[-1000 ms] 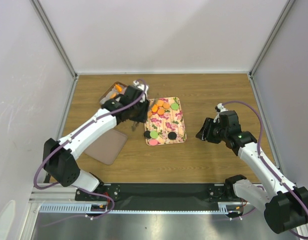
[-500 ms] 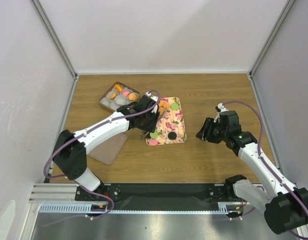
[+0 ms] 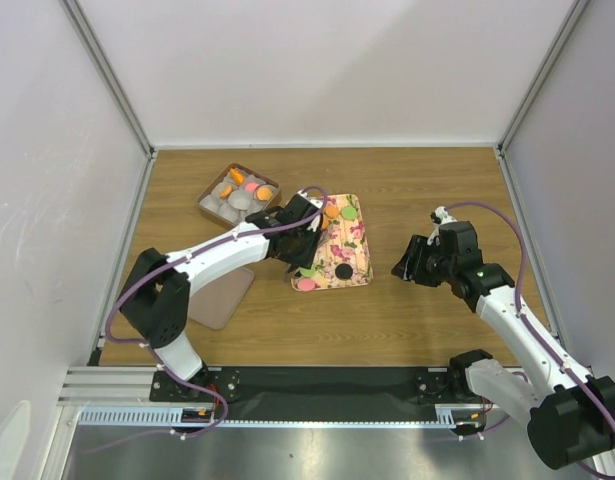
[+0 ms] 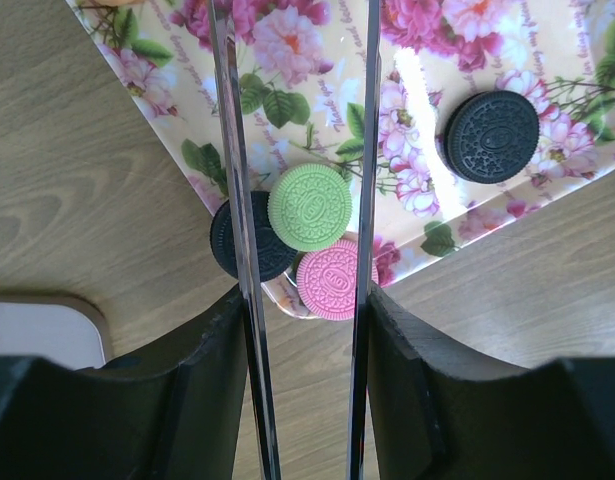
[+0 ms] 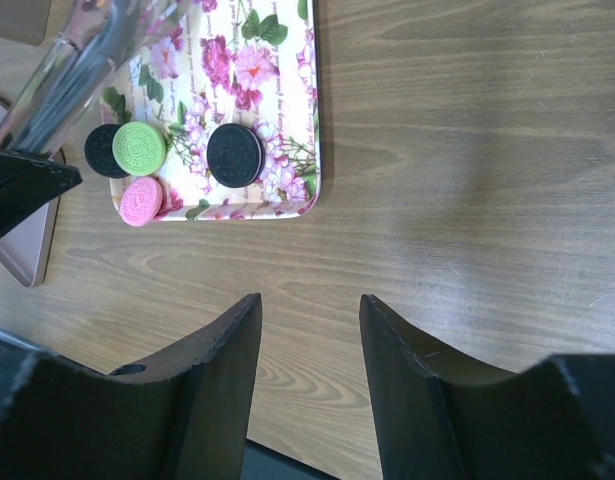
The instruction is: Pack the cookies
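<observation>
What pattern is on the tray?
Pink roses with green leaves on cream tray; clearest in left wrist view.

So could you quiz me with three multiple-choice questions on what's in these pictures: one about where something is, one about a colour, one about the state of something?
1. Where do the cookies near the left gripper lie?
A. at the corner of the floral tray
B. on the metal rail
C. under the right arm

2. What colour is the cookie lying partly on top of the pink cookie and a black cookie?
A. orange
B. green
C. white

3. How is the right gripper?
A. clamped on a cookie
B. closed on the tray
C. open, holding nothing

Answers:
1 A: the left wrist view shows the three clustered at the tray's corner.
2 B: the green cookie overlaps both.
3 C: the right wrist view shows bare table between its fingers.
</observation>
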